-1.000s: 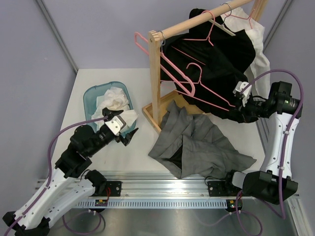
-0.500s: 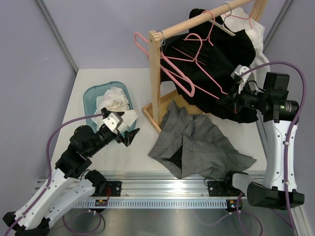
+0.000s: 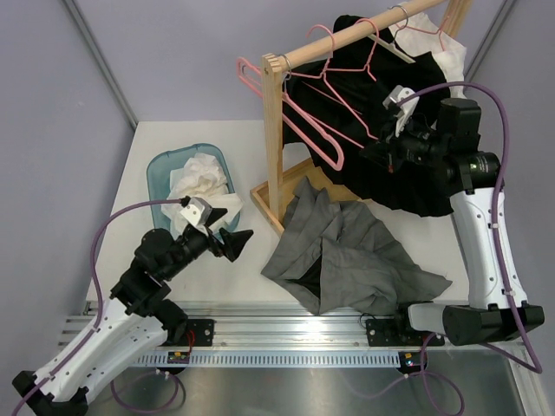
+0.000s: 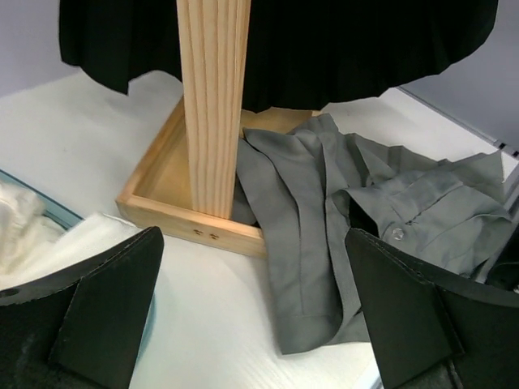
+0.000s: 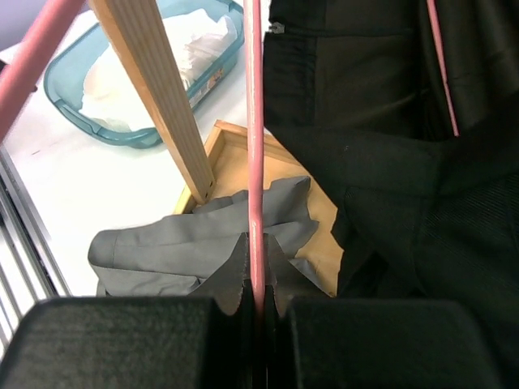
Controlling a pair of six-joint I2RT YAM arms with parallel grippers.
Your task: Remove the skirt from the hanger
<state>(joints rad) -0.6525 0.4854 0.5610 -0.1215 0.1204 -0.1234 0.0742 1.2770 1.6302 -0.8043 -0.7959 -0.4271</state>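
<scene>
Black skirt point(image 3: 408, 195) draped below rail point(image 3: 364, 33), toward its right end, bunched among pink hangers; hem low over grey shirt point(image 3: 347, 251) on table point(image 3: 234, 147). Fastening of waistband to hanger: cannot tell.

Right gripper point(image 5: 256, 275) clamped tight on one thin bar of hanger point(image 5: 255, 162); black cloth just beside the fingers, not pinched in with the bar.

Left gripper point(image 4: 253, 243) spread wide, holding nothing, well above table near basket point(image 3: 154, 182), facing post point(image 4: 212, 105); well apart from skirt.

Step in hand, as judged: hang bare hanger back on rail with right.

To do well:
- Keep hanger pinned and level.
- Bring hanger up past post without clipping it.
- Set hook fully over rail before letting go.
- Then open and draw away from the bar.
- Watch for snagging neighbouring hangers or dragging a hook off rail.
</scene>
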